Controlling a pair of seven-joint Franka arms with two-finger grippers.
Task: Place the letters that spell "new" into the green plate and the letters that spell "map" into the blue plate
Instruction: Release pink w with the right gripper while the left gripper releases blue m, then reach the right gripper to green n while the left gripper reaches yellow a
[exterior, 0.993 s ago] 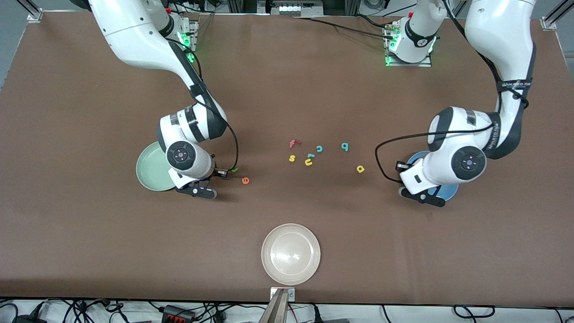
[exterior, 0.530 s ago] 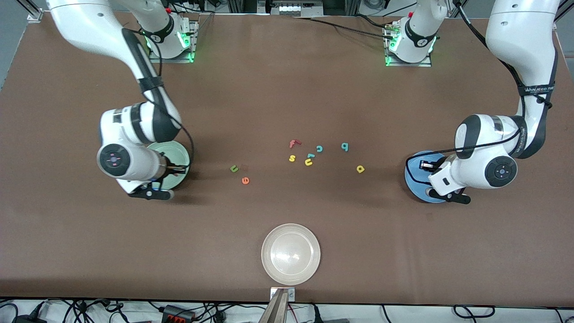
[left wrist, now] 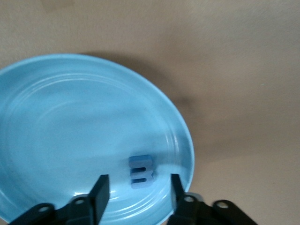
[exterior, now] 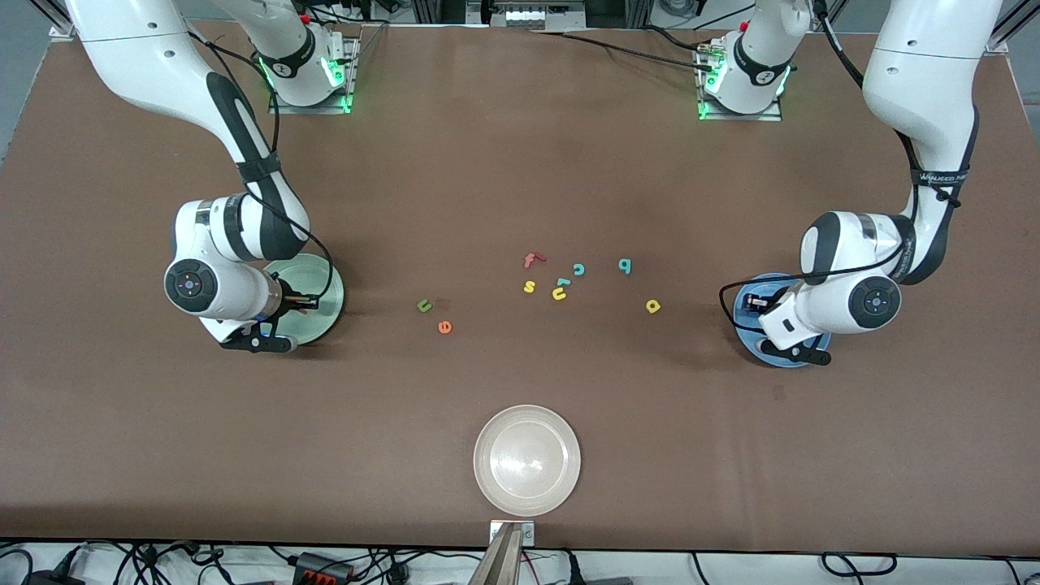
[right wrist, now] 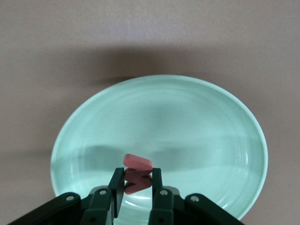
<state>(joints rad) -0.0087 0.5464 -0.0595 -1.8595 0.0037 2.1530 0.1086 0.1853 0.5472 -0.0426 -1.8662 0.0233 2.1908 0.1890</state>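
- Table [exterior: 520, 162]: brown surface, both arm bases at the edge farthest from the front camera.
- Right arm: reaches down over the green plate [exterior: 323, 286], which sits toward the right arm's end of the table. Right gripper [right wrist: 136, 187] hangs just above the plate's inside; jaws narrow, pinching the pink-red w [right wrist: 137, 173] between the fingertips. The w is clear of the plate floor, so not yet released.
- Left arm: reaches down over the blue plate [exterior: 747, 292], toward the left arm's end of the table. Left gripper [left wrist: 137, 190] sits low over the plate with jaws parted, holding nothing. Blue m [left wrist: 140, 171] lies flat on the plate floor between the two fingers, near the rim, touching neither.
- Cream plate [exterior: 527, 460]: nearest the front camera, midway along the table.
- Loose letters, mid-table between the two coloured plates:
  - dark green n [exterior: 424, 305] and orange e [exterior: 444, 327] lie close together, toward the green plate, the e nearer the camera.
  - yellow a [exterior: 652, 305] lies toward the blue plate; teal p [exterior: 624, 265] lies near it, farther from the camera.
  - cluster in the middle: red f [exterior: 532, 260], yellow s [exterior: 529, 286], yellow u [exterior: 559, 293], teal c [exterior: 578, 269]; one more small teal piece [exterior: 563, 282] just beside the u, letter unreadable.
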